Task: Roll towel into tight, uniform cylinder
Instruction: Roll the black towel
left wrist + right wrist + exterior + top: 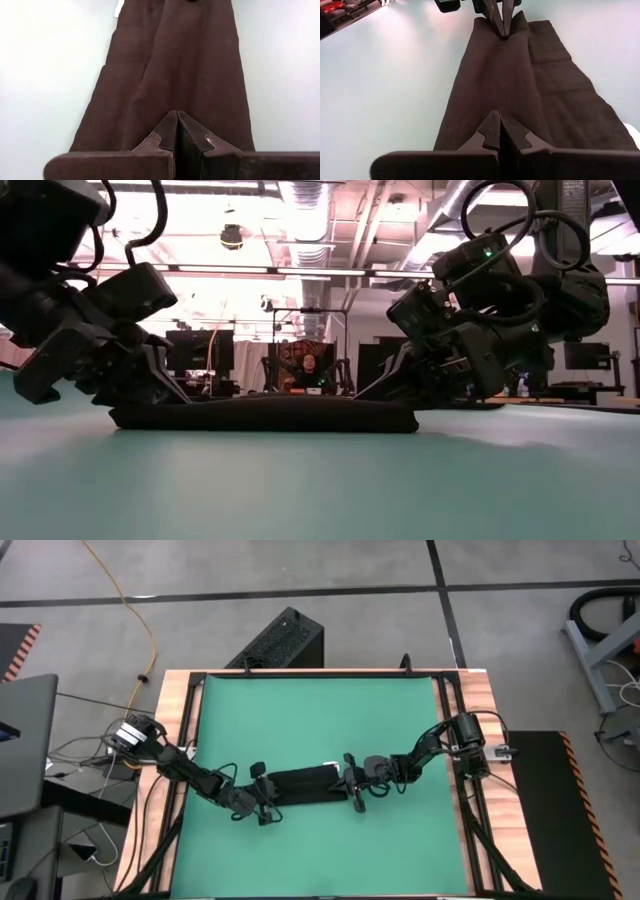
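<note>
Towel [303,783], a plain black soft cloth folded into a long narrow band, lies flat on the green mat [320,720] near the mat's middle, between the two arms; a small white tag [329,767] shows at its far edge, near the right end. Left gripper [266,808], dark and two-fingered, sits low at the band's left end. In the left wrist view its fingertips [176,131] are pressed together with no gap, resting on the cloth's end fold; whether fabric is actually pinched between them cannot be told. Right gripper [356,792] meets the opposite end of the band. In the right wrist view its fingers [499,131] are likewise drawn nearly together, tips down on the cloth, with the left gripper visible at the far end. In the low view the towel [265,414] forms a low, even, flattened strip, with both grippers tilted down to its ends.
</note>
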Controlling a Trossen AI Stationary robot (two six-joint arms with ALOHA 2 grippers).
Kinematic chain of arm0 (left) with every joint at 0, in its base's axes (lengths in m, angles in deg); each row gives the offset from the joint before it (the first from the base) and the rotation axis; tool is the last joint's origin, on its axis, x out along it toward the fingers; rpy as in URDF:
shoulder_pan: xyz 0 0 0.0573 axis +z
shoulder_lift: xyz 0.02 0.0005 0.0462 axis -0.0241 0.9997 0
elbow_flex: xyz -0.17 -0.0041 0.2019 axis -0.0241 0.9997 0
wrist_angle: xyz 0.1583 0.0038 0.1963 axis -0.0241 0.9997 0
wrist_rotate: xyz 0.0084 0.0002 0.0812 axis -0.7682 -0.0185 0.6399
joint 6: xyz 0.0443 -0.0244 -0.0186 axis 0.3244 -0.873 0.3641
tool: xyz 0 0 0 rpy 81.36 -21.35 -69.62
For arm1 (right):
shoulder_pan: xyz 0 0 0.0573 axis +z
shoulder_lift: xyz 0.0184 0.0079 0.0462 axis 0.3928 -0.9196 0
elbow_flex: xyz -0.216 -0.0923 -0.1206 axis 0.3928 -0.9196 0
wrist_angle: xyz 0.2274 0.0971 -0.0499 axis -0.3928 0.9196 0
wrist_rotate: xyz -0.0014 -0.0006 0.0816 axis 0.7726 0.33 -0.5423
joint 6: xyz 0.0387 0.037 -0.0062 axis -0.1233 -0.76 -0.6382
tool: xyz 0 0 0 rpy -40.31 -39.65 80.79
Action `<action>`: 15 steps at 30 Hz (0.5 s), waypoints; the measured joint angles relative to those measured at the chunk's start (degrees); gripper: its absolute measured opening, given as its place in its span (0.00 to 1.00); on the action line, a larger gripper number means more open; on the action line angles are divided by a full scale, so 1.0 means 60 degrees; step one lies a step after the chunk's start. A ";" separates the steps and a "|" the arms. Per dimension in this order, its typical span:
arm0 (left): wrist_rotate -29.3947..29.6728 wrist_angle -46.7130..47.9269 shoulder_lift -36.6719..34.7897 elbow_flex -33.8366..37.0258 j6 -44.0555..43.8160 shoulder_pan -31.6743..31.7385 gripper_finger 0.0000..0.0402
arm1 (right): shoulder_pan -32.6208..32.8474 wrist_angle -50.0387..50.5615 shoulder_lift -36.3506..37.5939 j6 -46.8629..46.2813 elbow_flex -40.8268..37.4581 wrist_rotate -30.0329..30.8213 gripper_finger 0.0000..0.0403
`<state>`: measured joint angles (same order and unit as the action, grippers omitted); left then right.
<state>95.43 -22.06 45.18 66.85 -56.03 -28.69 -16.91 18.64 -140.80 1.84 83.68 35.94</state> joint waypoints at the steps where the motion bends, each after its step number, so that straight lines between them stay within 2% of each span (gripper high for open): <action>1: 0.0036 -0.0218 0.0013 -0.0003 0.0065 -0.0027 0.00 | 0.0000 0.0014 0.0004 -0.0001 0.0000 -0.0002 0.05; 7: 0.0245 -0.2000 -0.0406 -0.0016 0.1332 -0.0138 0.00 | 0.0000 0.0100 0.0004 -0.0066 0.0000 0.0002 0.05; 15: 0.0772 -0.2059 -0.0602 0.0008 0.1498 -0.0156 0.00 | 0.0000 0.0115 0.0007 -0.0098 0.0000 0.0002 0.05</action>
<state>100.06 -34.42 41.57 66.90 -47.05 -29.63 -16.91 19.33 -140.76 1.25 83.68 35.95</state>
